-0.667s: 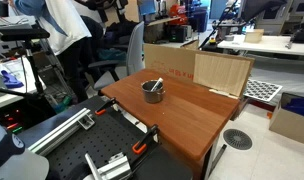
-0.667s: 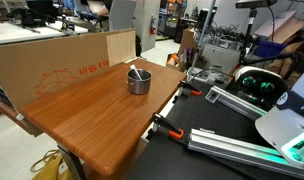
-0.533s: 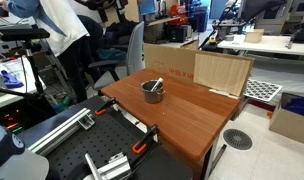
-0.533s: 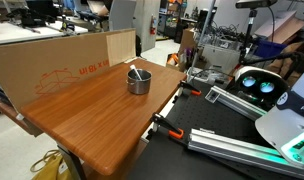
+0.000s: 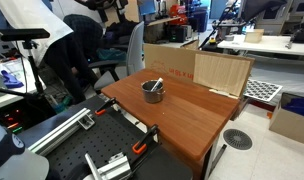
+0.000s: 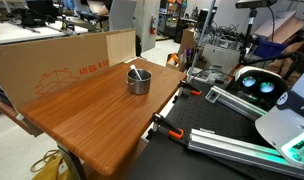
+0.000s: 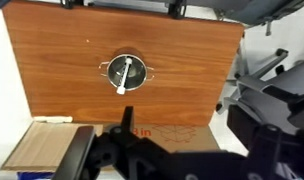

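Note:
A small metal pot [image 5: 153,90] with a white-handled utensil in it stands on a wooden table [image 5: 192,115], near its middle. It shows in both exterior views [image 6: 139,80]. In the wrist view the pot [image 7: 125,72] lies far below, ahead of my gripper [image 7: 190,140]. The gripper is a dark shape at the bottom of that view, high above the table [image 7: 62,50]. Its jaws stand wide apart and hold nothing. The gripper shows near the top edge of the first exterior view, but not in the second.
A cardboard box wall [image 6: 62,62] with red print stands along the table's far side [image 5: 222,72]. Orange clamps [image 6: 172,131] grip the table edge by the robot's mount rails. A person in a white shirt [image 5: 37,20] stands by desks behind the table.
The person in the white shirt has shifted to the left. The pot, the table and my gripper have not moved.

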Robot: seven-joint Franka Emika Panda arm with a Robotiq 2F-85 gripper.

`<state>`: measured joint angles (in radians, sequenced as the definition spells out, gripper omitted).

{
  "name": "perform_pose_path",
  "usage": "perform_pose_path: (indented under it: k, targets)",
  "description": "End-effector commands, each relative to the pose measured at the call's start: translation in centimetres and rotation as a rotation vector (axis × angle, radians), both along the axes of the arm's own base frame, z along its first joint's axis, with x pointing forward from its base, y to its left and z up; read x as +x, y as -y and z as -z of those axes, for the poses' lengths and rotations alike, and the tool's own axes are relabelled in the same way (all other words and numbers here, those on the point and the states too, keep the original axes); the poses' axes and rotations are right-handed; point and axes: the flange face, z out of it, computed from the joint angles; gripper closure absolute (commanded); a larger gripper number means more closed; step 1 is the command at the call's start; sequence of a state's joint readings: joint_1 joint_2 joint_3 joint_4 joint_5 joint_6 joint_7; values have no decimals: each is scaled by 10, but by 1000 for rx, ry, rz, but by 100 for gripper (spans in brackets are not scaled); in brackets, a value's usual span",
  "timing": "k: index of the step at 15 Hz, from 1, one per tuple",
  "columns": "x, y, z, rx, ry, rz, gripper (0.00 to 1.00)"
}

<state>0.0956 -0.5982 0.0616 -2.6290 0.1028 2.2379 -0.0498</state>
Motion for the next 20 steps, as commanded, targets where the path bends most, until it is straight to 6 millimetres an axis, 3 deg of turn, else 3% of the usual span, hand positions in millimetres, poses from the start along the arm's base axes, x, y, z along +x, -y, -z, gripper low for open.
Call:
perform_pose_path:
  k: [1,16,20]
  targets:
    - [0,0,0,0,-1,0,0]
    - [3,4,0,5,-7,7,0]
    - [22,21,25,33,-61,75,0]
